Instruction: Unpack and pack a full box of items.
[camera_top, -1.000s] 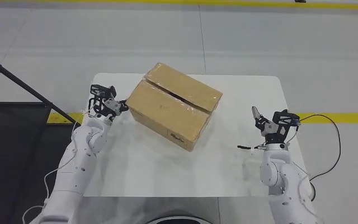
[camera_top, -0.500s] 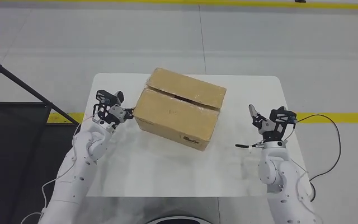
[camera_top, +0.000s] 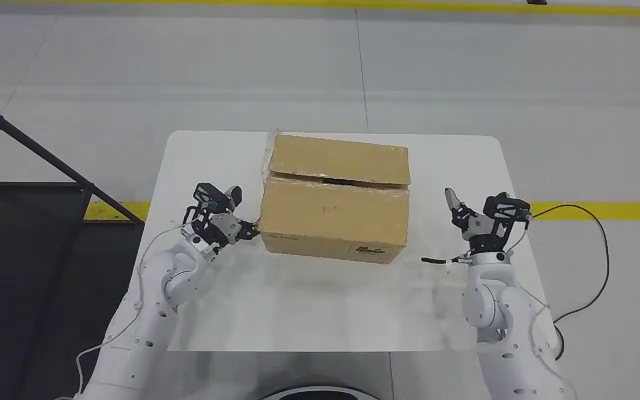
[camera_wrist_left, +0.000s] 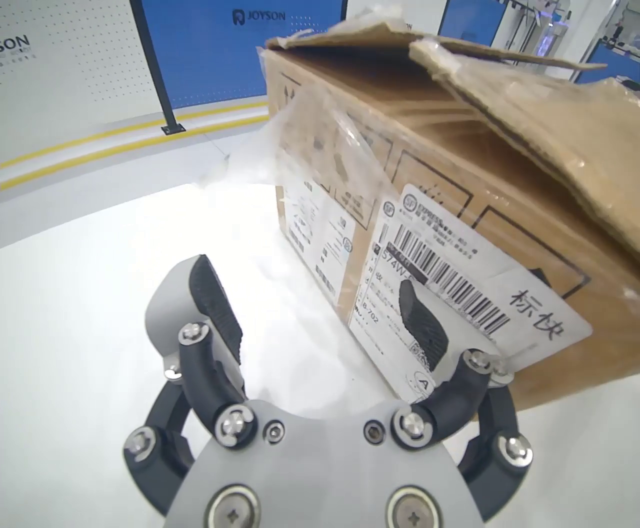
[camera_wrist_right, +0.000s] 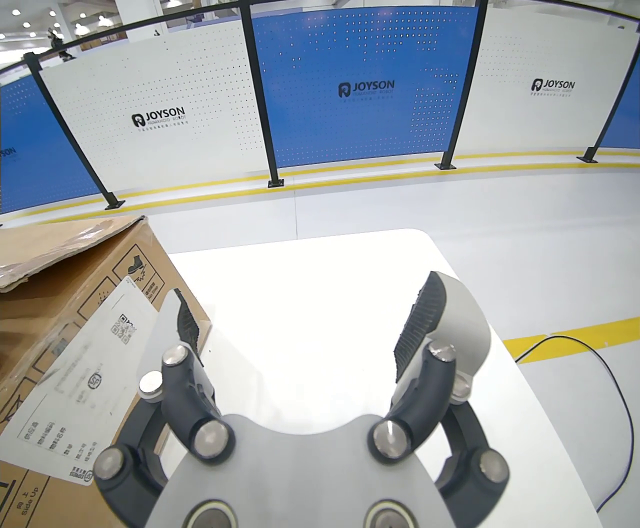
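The left tool sits open at the cardboard box's left end, one pad on or just off the shipping label. The right tool, also open and gripping nothing, hovers near the right end without touching it.

The step looks like squaring the box for opening. Any push is best kept low on the end wall, with the right tool brought in to steady the far end so the box doesn't swing. The flaps are better lifted at the seam than by the loose clear tape.

The box rests mid-desk, upright, with its long axis running left to right across the robot. The top flaps are down but slightly gaping, their seam along that axis.
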